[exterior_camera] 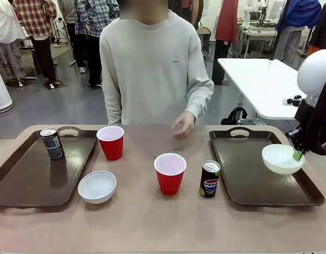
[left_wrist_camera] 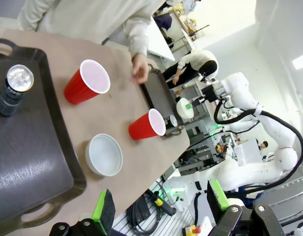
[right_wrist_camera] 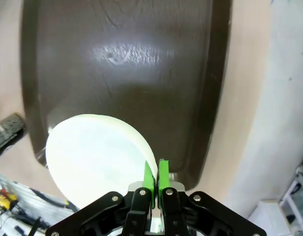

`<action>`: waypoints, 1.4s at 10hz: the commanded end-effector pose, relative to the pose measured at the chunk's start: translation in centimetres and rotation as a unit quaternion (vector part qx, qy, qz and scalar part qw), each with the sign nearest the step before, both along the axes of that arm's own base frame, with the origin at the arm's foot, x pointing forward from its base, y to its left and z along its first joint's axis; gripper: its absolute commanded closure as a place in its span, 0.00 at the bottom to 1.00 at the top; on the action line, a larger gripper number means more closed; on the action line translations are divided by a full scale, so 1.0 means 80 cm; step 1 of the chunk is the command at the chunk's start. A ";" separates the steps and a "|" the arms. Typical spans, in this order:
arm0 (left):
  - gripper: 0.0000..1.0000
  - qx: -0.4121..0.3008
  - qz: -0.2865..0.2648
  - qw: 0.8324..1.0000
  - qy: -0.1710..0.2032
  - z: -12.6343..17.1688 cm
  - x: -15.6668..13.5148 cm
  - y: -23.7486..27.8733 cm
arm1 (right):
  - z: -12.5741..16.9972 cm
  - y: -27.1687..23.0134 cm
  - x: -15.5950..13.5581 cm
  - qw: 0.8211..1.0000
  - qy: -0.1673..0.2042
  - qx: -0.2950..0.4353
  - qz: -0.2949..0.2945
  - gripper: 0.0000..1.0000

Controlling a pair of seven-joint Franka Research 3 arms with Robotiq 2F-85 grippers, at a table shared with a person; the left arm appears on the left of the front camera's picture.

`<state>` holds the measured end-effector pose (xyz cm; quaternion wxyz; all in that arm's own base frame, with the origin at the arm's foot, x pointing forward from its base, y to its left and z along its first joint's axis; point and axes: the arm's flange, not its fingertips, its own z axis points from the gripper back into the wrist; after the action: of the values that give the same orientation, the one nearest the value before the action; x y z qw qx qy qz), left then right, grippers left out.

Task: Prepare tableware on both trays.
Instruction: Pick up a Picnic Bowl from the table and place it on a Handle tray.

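Note:
My right gripper (exterior_camera: 298,154) is shut on the rim of a white bowl (exterior_camera: 280,157), holding it just above the right tray (exterior_camera: 247,182). The right wrist view has the green pads (right_wrist_camera: 150,178) pinching the bowl (right_wrist_camera: 92,157) over the dark tray (right_wrist_camera: 126,73). A dark grey can (exterior_camera: 52,143) stands on the left tray (exterior_camera: 25,180). On the table between the trays are two red cups (exterior_camera: 111,142) (exterior_camera: 169,173), a second white bowl (exterior_camera: 97,186) and a Pepsi can (exterior_camera: 210,179). My left gripper (left_wrist_camera: 159,204) hangs open and empty, high above the table's near edge.
A person stands at the far side, one hand (exterior_camera: 183,126) hovering over the table near the right tray's far corner. The left tray's near half is bare. A white table (exterior_camera: 263,84) stands behind at the right.

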<state>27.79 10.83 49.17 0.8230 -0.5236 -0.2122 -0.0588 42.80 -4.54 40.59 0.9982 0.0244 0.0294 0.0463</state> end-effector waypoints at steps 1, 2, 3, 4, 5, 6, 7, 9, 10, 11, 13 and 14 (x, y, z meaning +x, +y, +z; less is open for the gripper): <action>0.00 -0.006 -0.003 1.000 -0.015 -0.001 0.001 0.002 | -0.015 -0.006 0.010 1.000 0.004 0.023 0.008 0.96; 0.00 -0.006 -0.003 1.000 -0.015 -0.001 0.001 0.002 | -0.021 -0.004 0.014 1.000 0.011 0.019 0.011 0.96; 0.00 -0.006 -0.003 1.000 -0.015 -0.001 0.001 0.002 | -0.028 -0.001 0.019 1.000 0.016 0.016 0.012 0.96; 0.00 -0.006 -0.003 1.000 -0.015 -0.001 0.001 0.002 | -0.037 0.000 0.025 0.999 0.028 0.014 0.014 0.96; 0.00 -0.006 -0.003 1.000 -0.015 -0.001 0.001 0.002 | -0.049 -0.003 0.032 0.999 0.040 0.013 0.012 0.96; 0.00 -0.006 -0.003 1.000 -0.015 -0.001 0.001 0.002 | -0.057 -0.003 0.036 0.999 0.046 0.015 0.013 0.96; 0.00 -0.006 -0.003 1.000 -0.015 -0.001 0.001 0.002 | -0.063 -0.003 0.039 0.998 0.050 0.018 0.020 0.96; 0.00 -0.006 -0.003 1.000 -0.015 -0.001 0.001 0.002 | -0.064 -0.003 0.041 0.998 0.054 0.026 0.028 0.36; 0.00 -0.006 -0.003 1.000 -0.015 -0.001 0.001 0.002 | -0.061 -0.005 0.041 0.998 0.053 0.027 0.030 0.00; 0.00 -0.006 -0.003 1.000 -0.015 -0.001 0.001 0.002 | -0.053 -0.006 0.038 0.998 0.045 0.031 0.034 0.00; 0.00 -0.006 -0.003 1.000 -0.015 -0.001 0.001 0.002 | -0.031 -0.006 0.027 0.998 0.030 0.034 0.044 0.12; 0.00 -0.006 -0.003 1.000 -0.015 -0.001 0.001 0.002 | -0.013 -0.004 0.018 0.996 0.022 0.059 0.065 0.42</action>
<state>27.77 10.86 49.17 0.8230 -0.5236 -0.2122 -0.0585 45.47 -4.59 38.34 0.9933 0.0506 0.0563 0.0879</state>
